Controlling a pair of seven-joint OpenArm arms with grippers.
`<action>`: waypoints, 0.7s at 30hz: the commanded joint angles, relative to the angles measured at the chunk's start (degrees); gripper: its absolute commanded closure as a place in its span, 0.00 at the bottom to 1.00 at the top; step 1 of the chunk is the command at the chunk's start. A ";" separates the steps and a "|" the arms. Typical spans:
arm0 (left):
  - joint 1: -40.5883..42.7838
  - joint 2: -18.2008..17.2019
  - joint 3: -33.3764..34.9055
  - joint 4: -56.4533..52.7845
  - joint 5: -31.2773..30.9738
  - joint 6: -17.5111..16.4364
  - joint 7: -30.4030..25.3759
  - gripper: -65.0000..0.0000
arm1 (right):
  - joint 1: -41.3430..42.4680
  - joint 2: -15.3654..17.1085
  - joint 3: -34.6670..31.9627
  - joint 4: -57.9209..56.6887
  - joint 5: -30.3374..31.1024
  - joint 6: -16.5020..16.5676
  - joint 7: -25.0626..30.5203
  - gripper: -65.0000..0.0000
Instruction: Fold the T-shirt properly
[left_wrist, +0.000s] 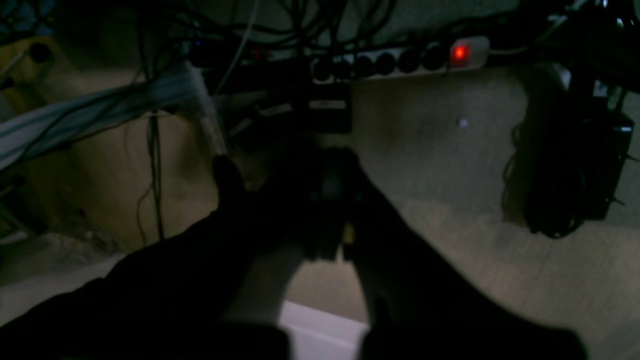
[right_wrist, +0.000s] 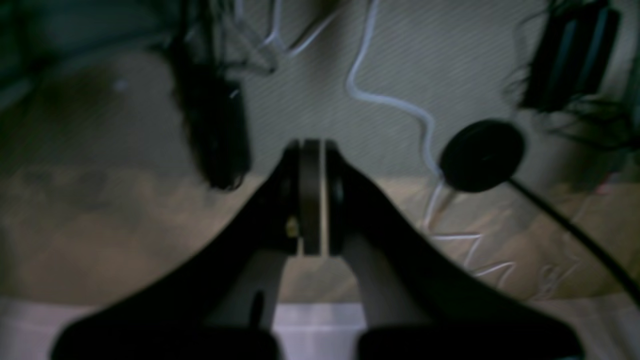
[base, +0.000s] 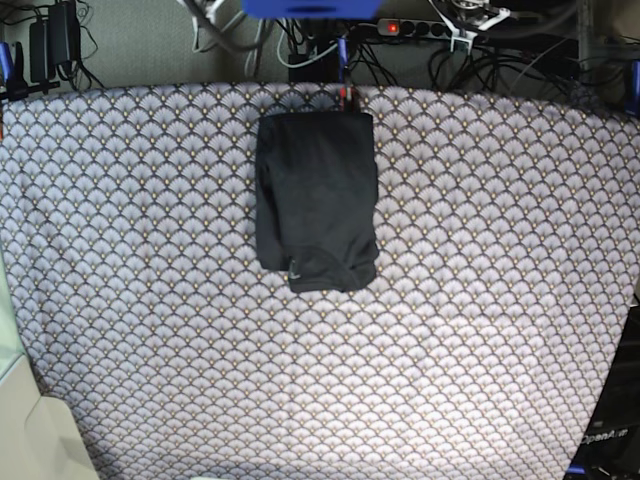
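The dark T-shirt (base: 315, 200) lies folded into a narrow upright rectangle on the scallop-patterned tablecloth (base: 480, 300), close to the table's far edge; its lower hem is a little rumpled. Both grippers show only partly, at the top edge of the base view. In the left wrist view my left gripper (left_wrist: 330, 220) is shut, dark fingers together, over bare floor. In the right wrist view my right gripper (right_wrist: 312, 200) is also shut, pads pressed flat together with nothing between them. The T-shirt appears in neither wrist view.
Behind the table's far edge a power strip (base: 405, 27) with a red light (left_wrist: 459, 52) lies among tangled cables. A white cable (right_wrist: 385, 100) and a black round disc (right_wrist: 481, 155) lie on the floor. A black arm part (base: 605, 440) sits at the near right corner.
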 joint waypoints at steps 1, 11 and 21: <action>0.54 -0.27 -0.05 0.01 -0.15 0.44 -0.37 1.00 | -0.42 0.63 0.00 0.09 0.09 0.05 0.29 1.00; 0.54 0.09 0.04 0.01 -0.15 0.26 -5.56 1.00 | -0.16 0.72 0.17 0.44 0.09 0.05 0.38 1.00; 0.36 1.67 -6.90 0.01 -1.12 -15.03 -8.28 1.00 | -0.16 2.30 -0.09 0.35 0.09 0.23 2.76 1.00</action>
